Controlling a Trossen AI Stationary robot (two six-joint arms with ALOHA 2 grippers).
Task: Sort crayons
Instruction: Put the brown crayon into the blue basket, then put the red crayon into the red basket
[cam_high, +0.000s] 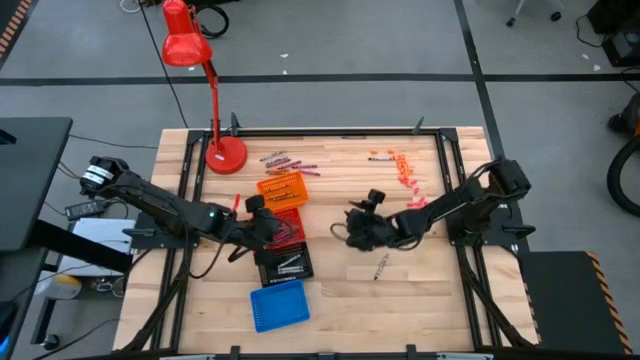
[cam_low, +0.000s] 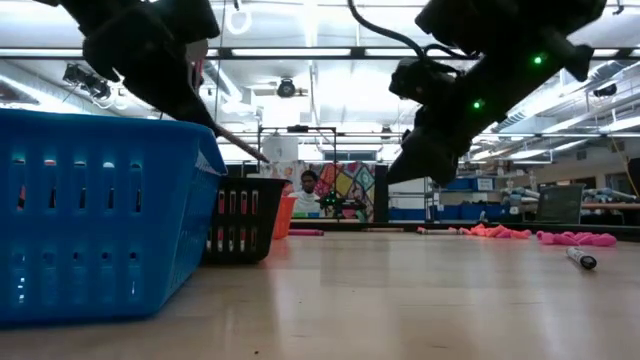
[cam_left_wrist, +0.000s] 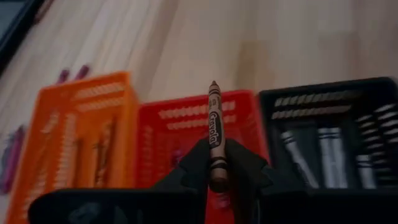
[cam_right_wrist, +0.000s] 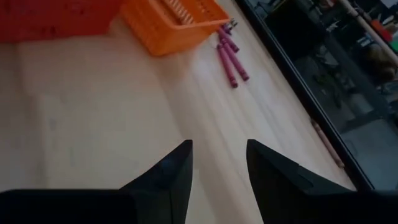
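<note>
My left gripper (cam_high: 262, 222) is shut on a light brown crayon (cam_left_wrist: 215, 121) above the red tray (cam_left_wrist: 186, 118), which stands between the orange tray (cam_left_wrist: 81, 124) and the black tray (cam_left_wrist: 329, 124). In the low view the crayon (cam_low: 238, 142) slants down toward the trays. My right gripper (cam_high: 352, 226) hangs open over bare wood at the table's middle, nothing between its fingers (cam_right_wrist: 219, 155). Loose maroon crayons (cam_high: 290, 160) lie on the table at the far side, soft orange and pink pieces (cam_high: 405, 172) at the far right, and a grey crayon (cam_high: 381, 265) lies nearer. My left gripper pinches the crayon's rear end (cam_left_wrist: 217, 167) between its two fingers. The crayon runs on along the fingers and sticks out past their tips, point foremost. The fingers slant downward from the table's left. The crayon is lifted clear, above the red tray.
A blue tray (cam_high: 279, 304) stands nearest the front edge, in line with the other trays. A red desk lamp (cam_high: 225, 152) stands at the far left. A black frame rail (cam_high: 330, 131) borders the table. The black tray holds grey-white crayons (cam_left_wrist: 329, 149), the orange tray brown ones (cam_left_wrist: 102, 149).
</note>
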